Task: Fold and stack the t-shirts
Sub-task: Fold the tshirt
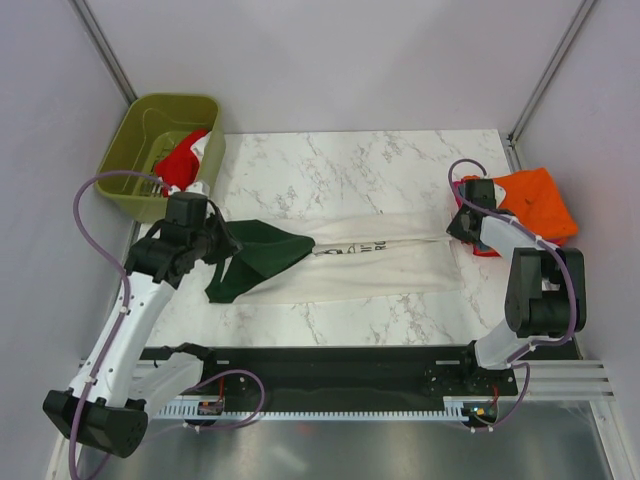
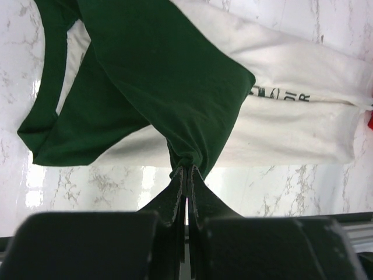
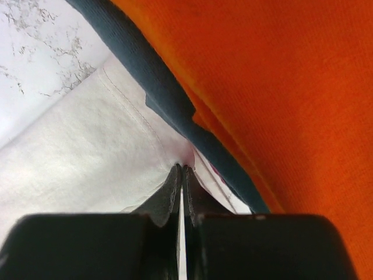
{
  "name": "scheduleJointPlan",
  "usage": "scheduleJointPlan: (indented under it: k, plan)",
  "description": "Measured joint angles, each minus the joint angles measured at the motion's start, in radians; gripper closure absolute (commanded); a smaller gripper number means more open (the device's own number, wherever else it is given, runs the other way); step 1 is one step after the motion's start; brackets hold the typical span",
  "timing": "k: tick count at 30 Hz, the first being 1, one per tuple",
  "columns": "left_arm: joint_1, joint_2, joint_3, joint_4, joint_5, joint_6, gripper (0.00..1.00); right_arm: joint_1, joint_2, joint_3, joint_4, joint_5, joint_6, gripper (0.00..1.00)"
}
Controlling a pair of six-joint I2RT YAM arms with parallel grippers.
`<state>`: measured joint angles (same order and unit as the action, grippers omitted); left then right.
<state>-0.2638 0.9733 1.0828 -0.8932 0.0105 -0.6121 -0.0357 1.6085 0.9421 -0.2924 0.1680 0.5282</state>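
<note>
The cream t-shirt (image 1: 375,262) with dark green sleeves (image 1: 262,256) lies stretched lengthwise across the marble table, its black print (image 2: 284,95) showing at a fold. My left gripper (image 1: 228,243) is shut on the bunched green sleeve (image 2: 187,169) at the shirt's left end. At the right end my right gripper (image 1: 455,232) is shut on the cream hem (image 3: 182,167). A folded orange t-shirt (image 1: 538,200) sits right beside it on a grey-blue one (image 3: 157,81). A red t-shirt (image 1: 183,160) lies inside the bin.
An olive-green plastic bin (image 1: 140,125) stands at the back left corner, just behind my left arm. The marble top (image 1: 350,170) ends at a black rail (image 1: 330,360) near the arm bases. Grey walls close in the left and right sides.
</note>
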Motion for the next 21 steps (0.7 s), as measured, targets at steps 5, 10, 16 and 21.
scheduleJointPlan:
  k: [5,10,16,21]
  plan:
    - [0.0,-0.033,-0.101,-0.002,0.036,-0.013,0.98,0.0,-0.015,-0.011,0.0,0.013,0.003,0.57]
    - [0.0,-0.046,-0.166,-0.012,0.053,-0.024,0.98,-0.001,-0.089,-0.016,-0.012,0.018,-0.004,0.5]
    - [0.0,-0.056,-0.183,-0.013,0.052,-0.027,0.98,0.081,-0.212,-0.016,-0.032,-0.017,0.0,0.55]
    - [0.0,-0.042,-0.181,-0.011,0.051,-0.027,0.98,0.299,-0.307,-0.077,0.051,-0.164,0.085,0.57]
